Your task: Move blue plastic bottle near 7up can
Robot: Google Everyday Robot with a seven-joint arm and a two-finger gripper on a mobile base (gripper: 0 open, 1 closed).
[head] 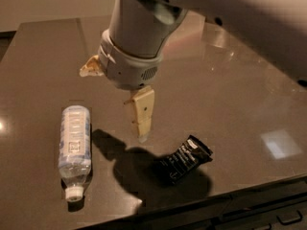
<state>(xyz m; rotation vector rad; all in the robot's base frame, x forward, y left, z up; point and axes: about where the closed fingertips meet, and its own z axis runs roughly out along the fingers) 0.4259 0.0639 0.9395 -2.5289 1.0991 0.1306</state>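
Observation:
The blue plastic bottle (74, 148) lies on its side at the front left of the dark table (249, 95), with its white cap toward the front edge. My gripper (142, 134) hangs pointing down over the table, just right of the bottle's upper half and apart from it, holding nothing that I can see. The large grey wrist above it fills the upper middle of the view. The 7up can is hidden behind my arm.
A black snack wrapper (186, 158) lies on the table at the front, right of the gripper. The table's front edge runs along the bottom of the view. The arm's shadow falls between the bottle and the wrapper.

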